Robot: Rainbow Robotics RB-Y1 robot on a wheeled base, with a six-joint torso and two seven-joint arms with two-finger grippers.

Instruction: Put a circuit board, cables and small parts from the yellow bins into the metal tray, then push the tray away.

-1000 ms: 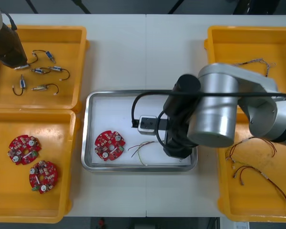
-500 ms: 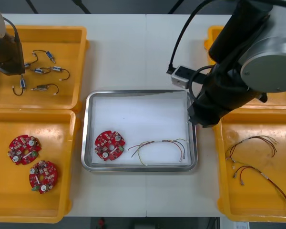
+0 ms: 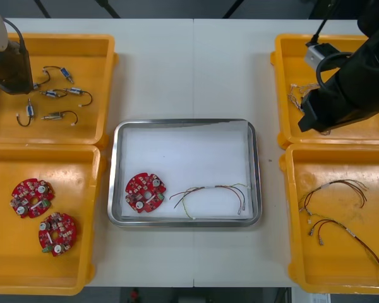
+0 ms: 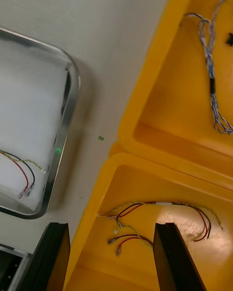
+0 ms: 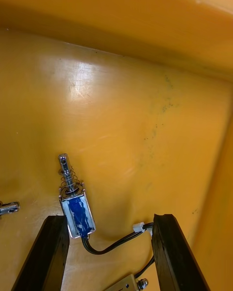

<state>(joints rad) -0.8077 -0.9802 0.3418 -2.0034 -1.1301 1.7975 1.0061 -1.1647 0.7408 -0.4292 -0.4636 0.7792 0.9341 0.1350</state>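
The left arm (image 3: pixel 6 60) hangs at the far left; the left gripper (image 5: pixel 111 259) points down, fingers wide apart. The right arm (image 3: pixel 350 85) stands at the far right, wrist probably bent downward; the right gripper (image 4: pixel 114 262) is spread too, holding nothing.

A white table (image 3: pixel 158 69).
A thin line (image 3: pixel 194 63) runs down its middle; the floor (image 3: pixel 164 7) past it is dark.

In the front view the dark right arm (image 3: pixel 350 88) covers much of the far yellow plastic bin (image 3: pixel 287 63) on that side and most of the twisted blue and white cable (image 3: pixel 295 93) lying in it — the arm itself runs off the corner. In the left wrist view a small silver metal part (image 5: pixel 7 207) is cut off by the edge.
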